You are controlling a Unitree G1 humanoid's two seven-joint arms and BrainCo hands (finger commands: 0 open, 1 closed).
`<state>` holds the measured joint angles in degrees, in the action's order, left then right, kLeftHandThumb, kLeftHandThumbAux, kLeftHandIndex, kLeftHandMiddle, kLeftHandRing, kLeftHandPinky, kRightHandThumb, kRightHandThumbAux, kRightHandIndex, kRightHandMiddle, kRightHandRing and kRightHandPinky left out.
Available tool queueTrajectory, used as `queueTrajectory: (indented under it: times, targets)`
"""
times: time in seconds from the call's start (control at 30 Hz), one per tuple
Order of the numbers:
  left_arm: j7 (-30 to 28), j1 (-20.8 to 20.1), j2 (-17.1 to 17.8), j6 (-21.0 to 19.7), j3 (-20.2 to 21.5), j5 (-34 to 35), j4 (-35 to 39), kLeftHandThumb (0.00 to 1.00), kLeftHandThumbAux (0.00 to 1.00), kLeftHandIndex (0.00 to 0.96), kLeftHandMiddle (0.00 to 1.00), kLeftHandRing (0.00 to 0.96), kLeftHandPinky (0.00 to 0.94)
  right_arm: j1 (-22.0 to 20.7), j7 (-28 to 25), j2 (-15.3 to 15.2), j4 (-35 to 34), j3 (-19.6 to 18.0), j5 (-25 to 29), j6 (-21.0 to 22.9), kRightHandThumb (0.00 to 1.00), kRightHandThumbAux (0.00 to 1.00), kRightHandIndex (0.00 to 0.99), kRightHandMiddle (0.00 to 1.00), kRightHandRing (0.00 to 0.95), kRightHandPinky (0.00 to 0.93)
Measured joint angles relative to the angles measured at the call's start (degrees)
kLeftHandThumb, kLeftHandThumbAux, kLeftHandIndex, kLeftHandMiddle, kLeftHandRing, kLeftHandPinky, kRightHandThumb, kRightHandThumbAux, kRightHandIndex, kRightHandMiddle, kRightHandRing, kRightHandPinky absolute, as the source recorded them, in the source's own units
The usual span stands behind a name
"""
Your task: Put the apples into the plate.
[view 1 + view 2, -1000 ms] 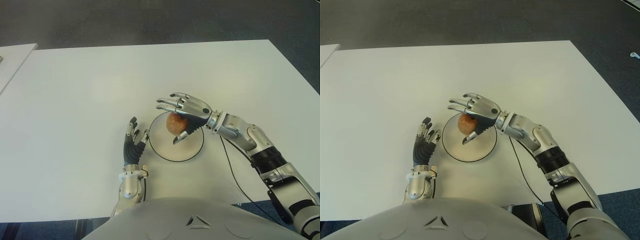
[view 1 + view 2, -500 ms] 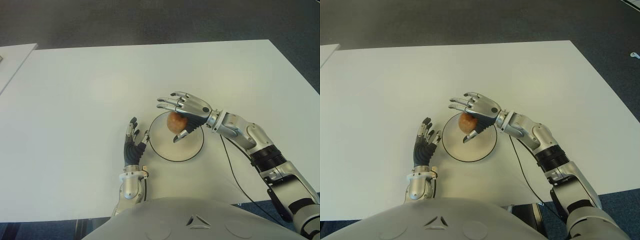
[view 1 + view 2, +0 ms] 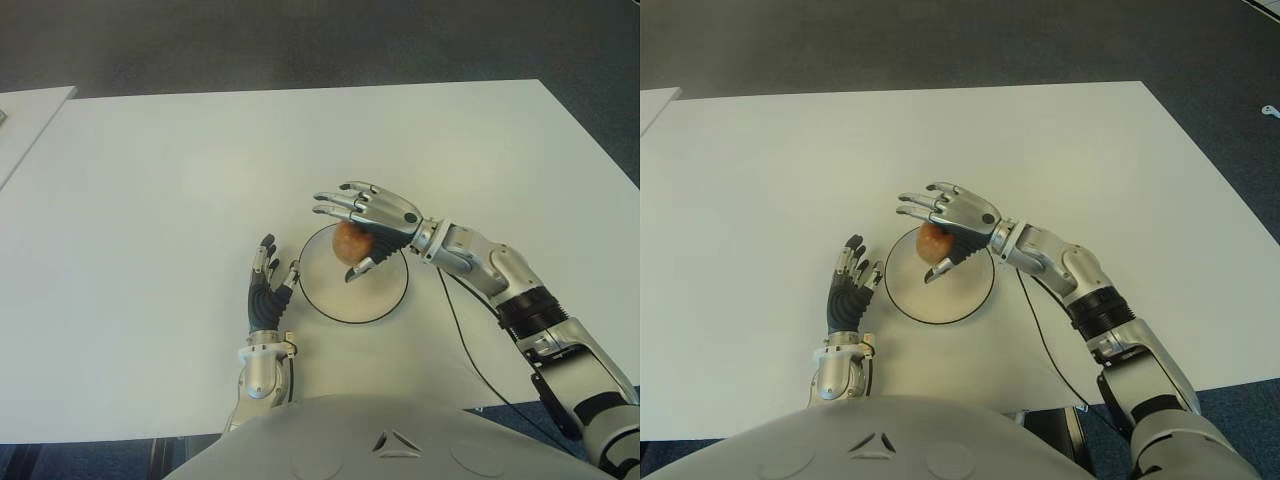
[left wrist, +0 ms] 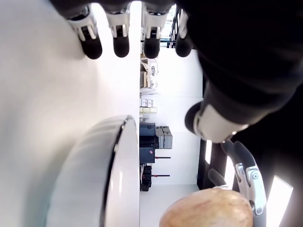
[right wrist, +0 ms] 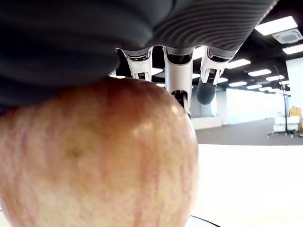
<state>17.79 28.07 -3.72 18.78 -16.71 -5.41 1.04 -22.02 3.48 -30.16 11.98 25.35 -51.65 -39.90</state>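
We see one apple (image 3: pixel 350 243) over the far part of the plate (image 3: pixel 380 305), under the palm of our right hand (image 3: pixel 368 225). The fingers (image 3: pixel 338 204) of that hand are stretched out flat past the apple toward our left, and the thumb (image 3: pixel 360 268) curls under its near side; in the right wrist view the apple (image 5: pixel 94 156) fills the frame right against the palm, with three fingertips straight beyond it. We cannot tell whether the apple sits on the plate or is carried just above it, so we cannot say whether the hand is gripping it or only cupped over it.

The plate, white with a dark rim, lies on the white table (image 3: pixel 150 200) nearer its near edge than its far edge, about midway between the left and right edges. Our left hand (image 3: pixel 266 290) shows just beside the plate's left rim, fingers loosely extended and pointing toward the far edge, holding nothing; in its wrist view the plate rim (image 4: pixel 113 161) runs close by the fingertips (image 4: pixel 90 47).

The table is bare from the plate out to the far edge, to the left edge and to the right edge. A thin dark cable (image 3: pixel 470 360) runs from the right forearm across the table toward the near edge, right of the plate. A second white surface (image 3: pixel 25 115) stands beyond the far left corner, apart from our table.
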Motion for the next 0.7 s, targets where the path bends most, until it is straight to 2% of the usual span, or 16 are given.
queueTrajectory:
  times: [0.17,0.7]
  targets:
    - [-0.1,0.0,0.0,0.0,0.0,0.5,0.1,0.000,0.697,0.036,0.016,0.000,0.021,-0.4,0.7,0.0,0.1,0.3,0.0,-0.5,0.000,0.416,0.000,0.000,0.008,0.000]
    - [-0.1,0.0,0.0,-0.6,0.0,0.3,0.7,0.000,0.667,0.033,0.010,0.000,0.020,-0.5,2.5,-0.1,0.0,0.5,-0.9,-0.5,0.012,0.387,0.000,0.000,0.000,0.000]
